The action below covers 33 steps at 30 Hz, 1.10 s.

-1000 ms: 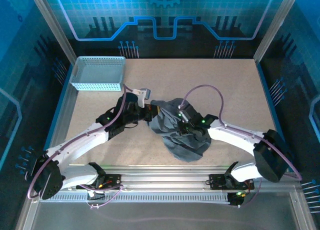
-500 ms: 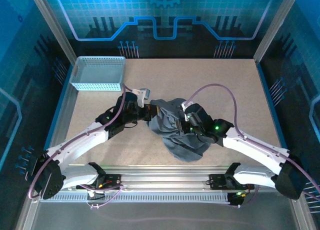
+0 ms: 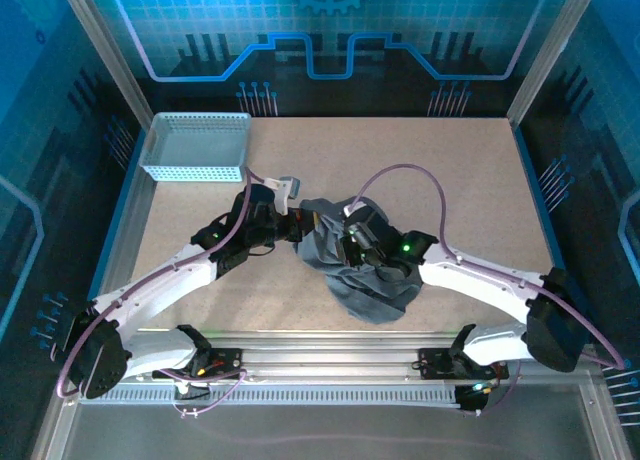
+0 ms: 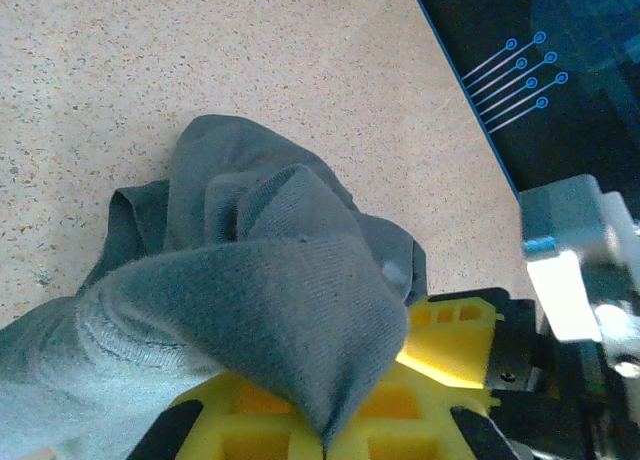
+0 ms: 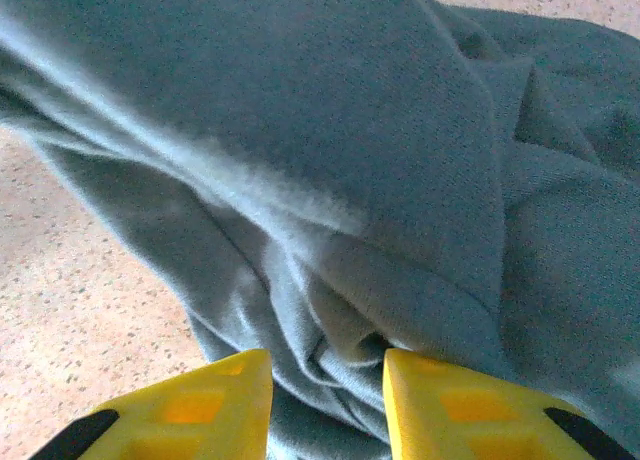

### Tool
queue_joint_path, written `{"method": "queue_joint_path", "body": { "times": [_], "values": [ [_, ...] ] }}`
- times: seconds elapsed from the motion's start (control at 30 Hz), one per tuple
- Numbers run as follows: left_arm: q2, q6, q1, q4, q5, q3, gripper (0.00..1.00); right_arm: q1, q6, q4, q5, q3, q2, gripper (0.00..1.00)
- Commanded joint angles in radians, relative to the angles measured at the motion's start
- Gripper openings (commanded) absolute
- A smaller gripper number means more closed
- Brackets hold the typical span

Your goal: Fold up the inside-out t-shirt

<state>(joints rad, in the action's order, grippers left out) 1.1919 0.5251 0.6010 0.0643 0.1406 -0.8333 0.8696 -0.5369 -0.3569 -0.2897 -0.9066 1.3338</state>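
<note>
Left gripper (image 4: 326, 432) pinching crumpled t-shirt (image 4: 250, 270) edge, right gripper (image 5: 328, 405) parted against same cloth (fold bunched in the gap), table (image 4: 150, 60) beneath both.

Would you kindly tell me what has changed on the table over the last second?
The right pincer moved left across the t-shirt, toward the left pincer. Its jaws stand open over a fold and nothing new was grasped. The left pincer stayed shut on the t-shirt's edge, and the heap and the basket kept their places.

Leftward shift of right gripper (image 3: 349, 242) over t-shirt (image 3: 372, 288)
</note>
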Motion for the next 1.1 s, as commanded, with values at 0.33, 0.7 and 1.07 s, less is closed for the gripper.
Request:
{"method": "queue_joint_path", "body": {
  "times": [0.33, 0.7, 1.07],
  "values": [
    [-0.011, 0.013, -0.007, 0.006, 0.016, -0.024, 0.0, -0.028, -0.019, 0.041, -0.064, -0.071, 0.1, 0.18],
    [0.104, -0.005, -0.078, 0.155, -0.06, -0.134, 0.0, -0.008, 0.066, -0.034, 0.133, -0.015, -0.225, 0.0],
    [0.435, -0.102, -0.019, 0.367, -0.054, -0.372, 0.15, -0.106, -0.016, 0.13, 0.312, 0.239, -0.417, 0.0]
  ]
}}
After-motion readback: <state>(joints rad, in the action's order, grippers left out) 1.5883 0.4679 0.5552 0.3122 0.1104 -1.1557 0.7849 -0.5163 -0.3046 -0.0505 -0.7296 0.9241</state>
